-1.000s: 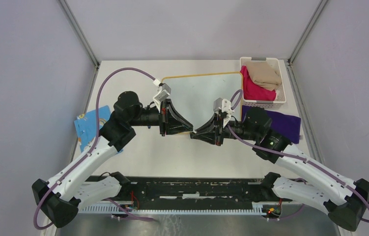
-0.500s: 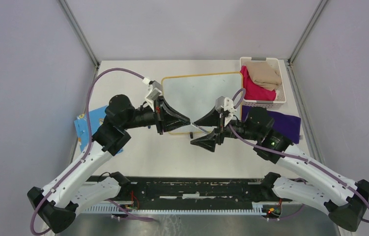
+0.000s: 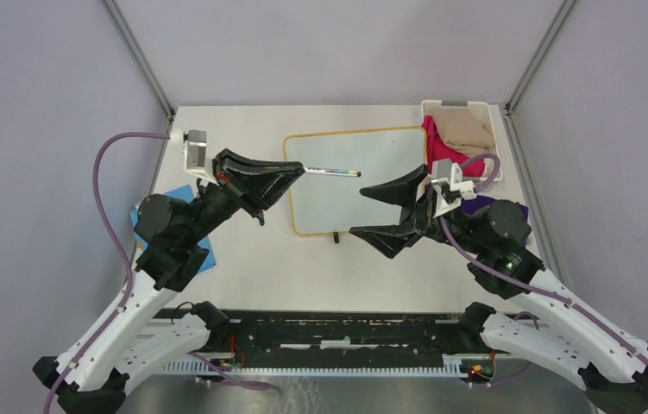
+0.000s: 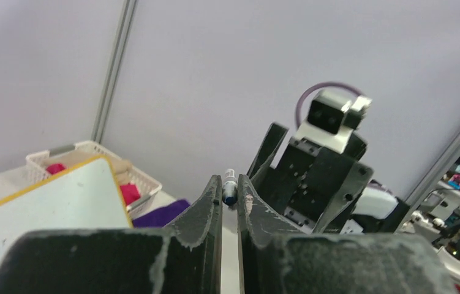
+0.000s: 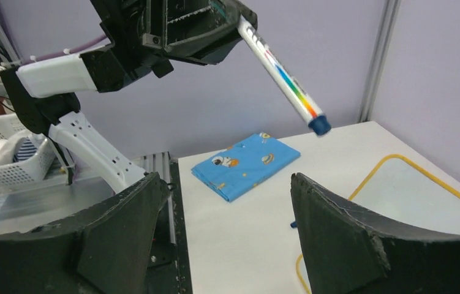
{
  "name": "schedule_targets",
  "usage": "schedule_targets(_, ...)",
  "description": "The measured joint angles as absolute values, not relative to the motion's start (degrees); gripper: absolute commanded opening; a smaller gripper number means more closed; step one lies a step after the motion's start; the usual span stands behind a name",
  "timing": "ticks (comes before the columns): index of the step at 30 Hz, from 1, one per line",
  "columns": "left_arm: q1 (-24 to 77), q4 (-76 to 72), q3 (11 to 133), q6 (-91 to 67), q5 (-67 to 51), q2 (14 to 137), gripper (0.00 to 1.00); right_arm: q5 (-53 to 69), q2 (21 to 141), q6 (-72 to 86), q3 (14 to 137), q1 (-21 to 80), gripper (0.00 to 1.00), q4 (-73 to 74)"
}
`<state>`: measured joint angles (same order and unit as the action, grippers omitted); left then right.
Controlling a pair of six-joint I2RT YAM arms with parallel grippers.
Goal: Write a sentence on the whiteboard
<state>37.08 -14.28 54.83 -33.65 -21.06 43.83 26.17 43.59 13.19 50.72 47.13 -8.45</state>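
Moved apart since a second ago: both arms, which had met over the whiteboard's near edge.
Left gripper point(image 3: 300, 170): closed on a marker point(image 3: 334, 172), held above the whiteboard point(image 3: 337, 207), blue end toward the right arm.
Right gripper point(image 3: 359, 213): now wide open, holding nothing, by the board's near right corner.
Whiteboard: lying mid-bench point(image 3: 242, 259).
Blue patterned cloth point(image 5: 245, 164): on the bench, left of the board.

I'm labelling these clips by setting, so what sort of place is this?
Probably a robotics lab test cell: a white table walled by plain panels, two robot arms bolted at its near edge, and props such as the whiteboard and a basket of cloths.
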Motion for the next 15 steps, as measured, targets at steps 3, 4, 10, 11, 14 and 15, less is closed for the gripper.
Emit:
schedule_targets(3,37.1,-19.6,54.8,-37.1,-20.5,43.9,0.02,26.1,44.8,18.4,48.6,47.1,0.81,-15.8)
schedule_targets(4,37.1,-20.8,54.8,-37.7,-20.5,44.0,0.02,26.4,45.8,20.4,48.1,47.1,0.81,-18.5)
schedule_targets(10,37.1,-26.1,54.8,-41.6,-19.4,44.6,0.02,28.0,54.7,33.7,47.7,46.9,0.78,-35.7)
schedule_targets(11,37.1,-26.4,54.8,-42.0,-19.3,44.7,0.02,28.1,55.9,35.5,47.7,46.7,0.77,-37.9)
schedule_targets(14,37.1,-27.8,54.8,-43.3,-18.8,44.7,0.02,28.4,59.6,42.0,48.4,45.9,0.77,-45.4)
schedule_targets(15,37.1,-27.9,54.8,-43.5,-18.7,44.7,0.02,28.4,60.8,43.8,48.9,45.6,0.76,-47.5)
